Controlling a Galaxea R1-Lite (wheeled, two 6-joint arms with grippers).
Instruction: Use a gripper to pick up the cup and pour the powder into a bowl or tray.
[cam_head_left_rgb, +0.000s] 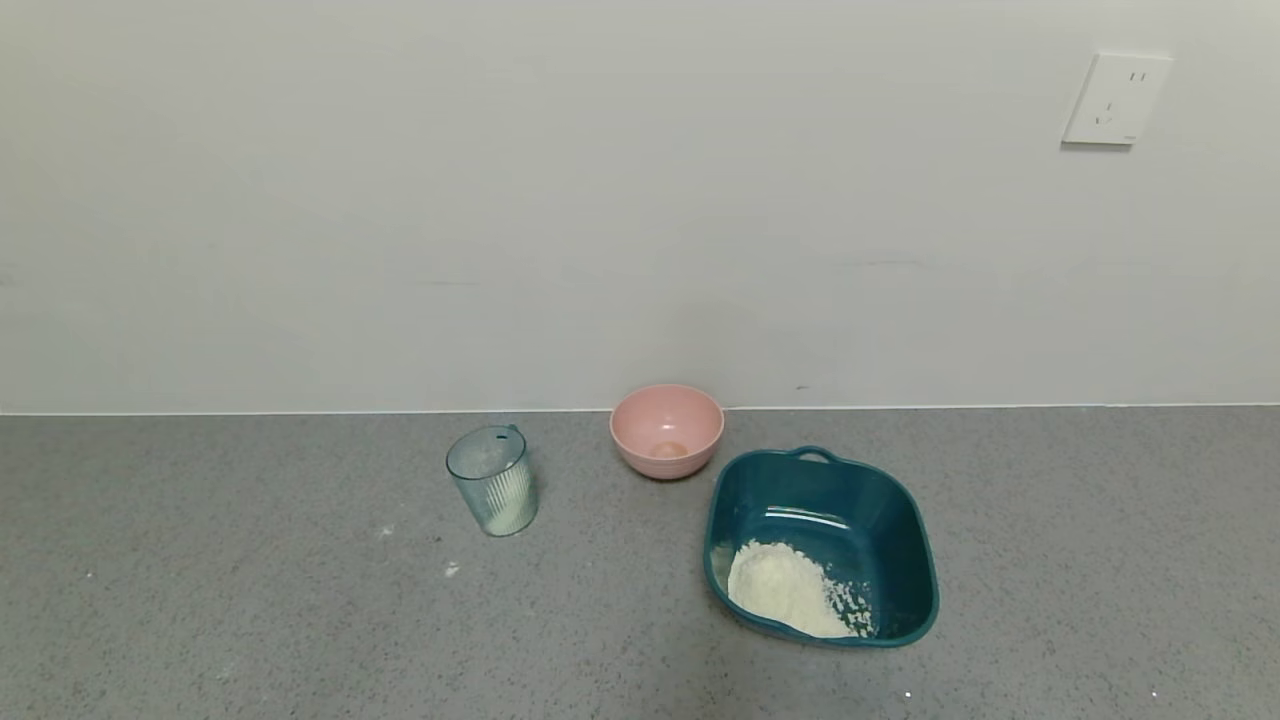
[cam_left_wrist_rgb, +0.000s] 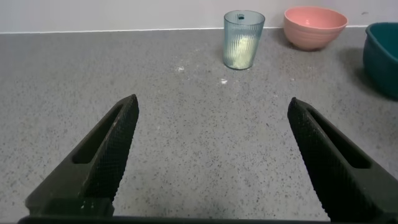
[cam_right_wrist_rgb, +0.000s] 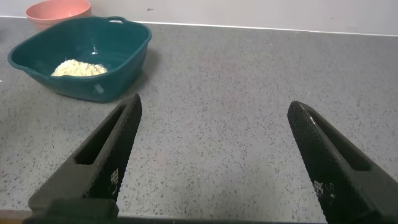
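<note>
The clear blue-green ribbed cup (cam_head_left_rgb: 492, 480) stands upright on the grey counter, left of centre, with a little white powder at its bottom; it also shows in the left wrist view (cam_left_wrist_rgb: 243, 39). The dark teal basin (cam_head_left_rgb: 905, 545) sits to the right with a heap of white powder (cam_head_left_rgb: 785, 590) in its near corner; it shows in the right wrist view (cam_right_wrist_rgb: 127, 50) too. My left gripper (cam_left_wrist_rgb: 213, 106) is open and empty, well short of the cup. My right gripper (cam_right_wrist_rgb: 214, 102) is open and empty, off to the side of the basin. Neither gripper shows in the head view.
A small round pink bowl (cam_head_left_rgb: 667, 430) stands by the wall between cup and basin. Small white powder specks (cam_head_left_rgb: 451, 569) lie on the counter near the cup. A wall socket (cam_head_left_rgb: 1115, 98) is at the upper right.
</note>
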